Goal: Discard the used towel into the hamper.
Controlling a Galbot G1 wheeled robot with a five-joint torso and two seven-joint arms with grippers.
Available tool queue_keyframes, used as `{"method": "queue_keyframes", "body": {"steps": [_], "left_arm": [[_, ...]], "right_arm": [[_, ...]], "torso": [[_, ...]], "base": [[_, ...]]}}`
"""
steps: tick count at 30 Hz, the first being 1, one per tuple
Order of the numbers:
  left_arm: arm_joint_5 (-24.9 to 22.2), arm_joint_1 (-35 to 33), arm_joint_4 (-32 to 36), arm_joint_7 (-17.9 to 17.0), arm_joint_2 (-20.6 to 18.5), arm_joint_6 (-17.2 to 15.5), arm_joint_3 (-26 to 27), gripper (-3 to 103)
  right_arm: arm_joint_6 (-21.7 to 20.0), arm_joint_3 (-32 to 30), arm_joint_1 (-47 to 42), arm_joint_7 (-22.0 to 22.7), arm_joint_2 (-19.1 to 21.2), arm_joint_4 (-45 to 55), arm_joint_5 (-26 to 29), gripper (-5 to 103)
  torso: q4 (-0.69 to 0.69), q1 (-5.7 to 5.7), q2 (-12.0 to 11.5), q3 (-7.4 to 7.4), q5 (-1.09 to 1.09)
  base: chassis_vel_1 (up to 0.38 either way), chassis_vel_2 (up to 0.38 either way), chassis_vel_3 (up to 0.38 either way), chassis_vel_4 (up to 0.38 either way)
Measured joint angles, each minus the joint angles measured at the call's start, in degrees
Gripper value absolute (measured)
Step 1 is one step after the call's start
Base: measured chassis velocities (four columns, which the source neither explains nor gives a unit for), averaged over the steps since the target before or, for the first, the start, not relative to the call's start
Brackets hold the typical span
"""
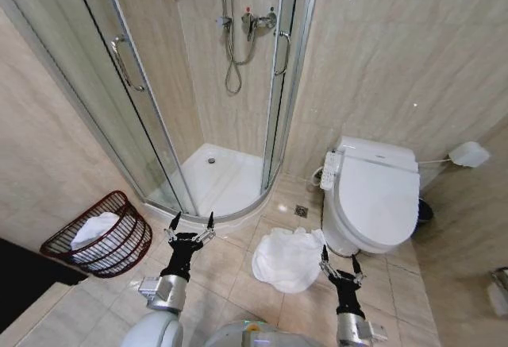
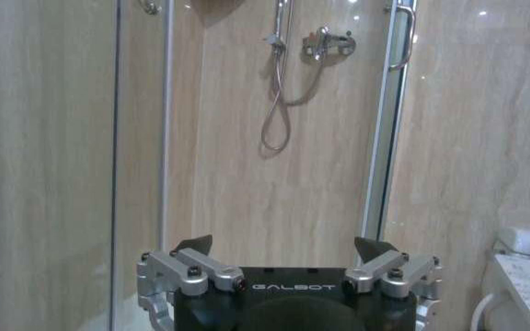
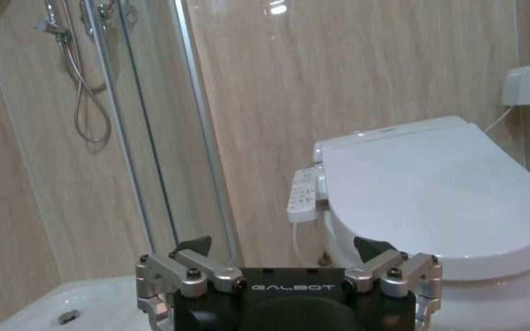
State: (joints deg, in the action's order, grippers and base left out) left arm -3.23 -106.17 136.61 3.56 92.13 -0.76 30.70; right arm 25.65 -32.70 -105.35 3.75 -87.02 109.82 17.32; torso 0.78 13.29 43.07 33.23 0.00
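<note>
a white towel point(image 1: 289, 258) lies crumpled on the beige tiled floor point(image 1: 230, 283) just beside the base of a closed white toilet point(image 1: 375, 196), while the dark red-brown wire hamper point(image 1: 127, 244) stands well apart at the robot's left, against the wall and near the corner shower enclosure point(image 1: 202, 85), with another white cloth point(image 1: 94, 229) already inside it. the right gripper point(image 1: 341, 261) hovers at the towel's near edge, its fingers spread and holding nothing. the left gripper point(image 1: 191, 225) hangs above the floor between hamper and towel, in front of the curved shower tray point(image 1: 218, 180), its fingers also spread and empty. in the left wrist view that gripper point(image 2: 283, 247) faces the shower hose point(image 2: 279, 96); in the right wrist view the right gripper point(image 3: 283, 247) faces the toilet point(image 3: 430, 193).
</note>
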Motion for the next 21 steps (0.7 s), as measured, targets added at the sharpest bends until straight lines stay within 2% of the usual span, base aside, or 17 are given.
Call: {"method": "queue_keyframes", "body": {"steps": [7, 12, 16, 19, 21], "left_arm": [[0.00, 0.00, 0.00, 0.00, 0.00, 0.00, 0.00, 100], [0.00, 0.00, 0.00, 0.00, 0.00, 0.00, 0.00, 100], [0.00, 0.00, 0.00, 0.00, 0.00, 0.00, 0.00, 100], [0.00, 0.00, 0.00, 0.00, 0.00, 0.00, 0.00, 100], [0.00, 0.00, 0.00, 0.00, 0.00, 0.00, 0.00, 100]], "right_arm": [[0.13, -0.35, -0.36, 0.10, -0.41, -0.23, -0.14, 100], [-1.81, -0.55, -0.14, 0.66, -0.07, -0.83, 0.32, 100], [-5.04, -1.78, 1.63, 0.87, 1.19, -3.17, 0.89, 100], [-9.23, -2.85, 4.21, 1.18, 2.93, -5.20, 4.51, 100], [-10.56, -3.17, 5.20, 1.05, 3.99, -5.88, 6.05, 100]], "torso": [[0.00, -0.73, -1.72, -1.01, 0.00], [0.00, -1.24, -2.96, -1.73, 0.00], [-0.01, -1.64, -3.89, -2.27, 0.00], [0.00, -2.02, -4.82, -2.81, 0.01], [0.00, -2.24, -5.38, -3.15, 0.00]], "base": [[0.000, 0.000, 0.000, 0.000], [0.000, 0.000, 0.000, 0.000], [0.000, 0.000, 0.000, 0.000], [0.000, 0.000, 0.000, 0.000], [0.000, 0.000, 0.000, 0.000]]}}
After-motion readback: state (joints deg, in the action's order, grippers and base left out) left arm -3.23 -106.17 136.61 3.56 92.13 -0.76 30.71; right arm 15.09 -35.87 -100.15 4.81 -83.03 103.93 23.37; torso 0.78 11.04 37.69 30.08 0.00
